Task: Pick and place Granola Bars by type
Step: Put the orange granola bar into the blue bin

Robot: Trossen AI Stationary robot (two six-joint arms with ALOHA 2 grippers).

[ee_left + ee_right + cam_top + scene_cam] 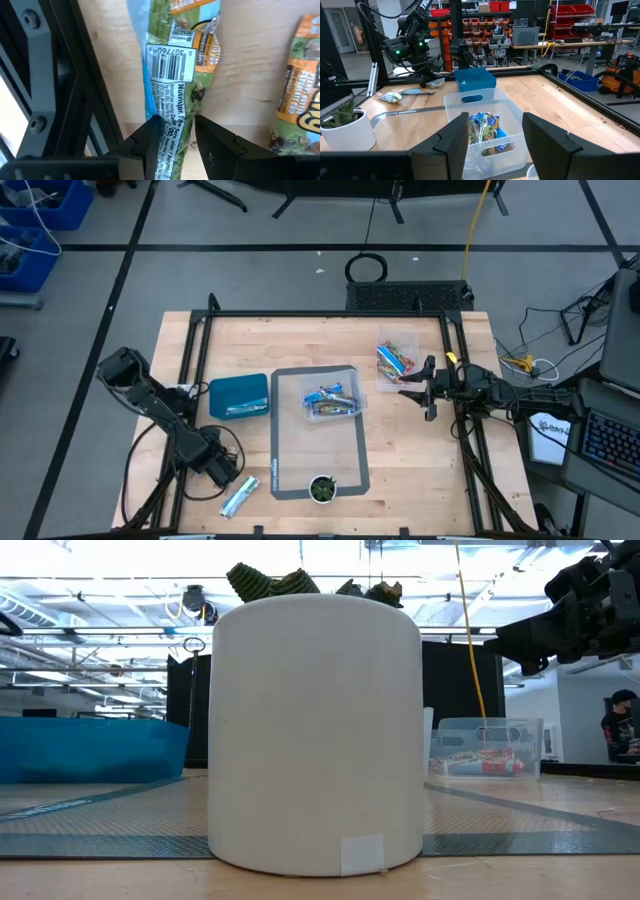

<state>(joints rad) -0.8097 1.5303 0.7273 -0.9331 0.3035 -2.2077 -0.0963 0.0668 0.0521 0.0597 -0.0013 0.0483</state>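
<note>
Bar wrapper (175, 75): barcode label "307760"; "Nutrition" line below.

Bare wood lies open between the mat (285, 480) and the right frame rail (470, 460). On the mat, a clear bin (334, 398) and white pot (322, 489) obstruct; a blue bin (240, 396) stands just left. The left gripper (228, 476) works close against the left rail (185, 395).

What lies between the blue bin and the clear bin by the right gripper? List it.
In the high view, between the blue bin and that clear bin sits another clear bin of blue-wrapped granola bars.
</note>
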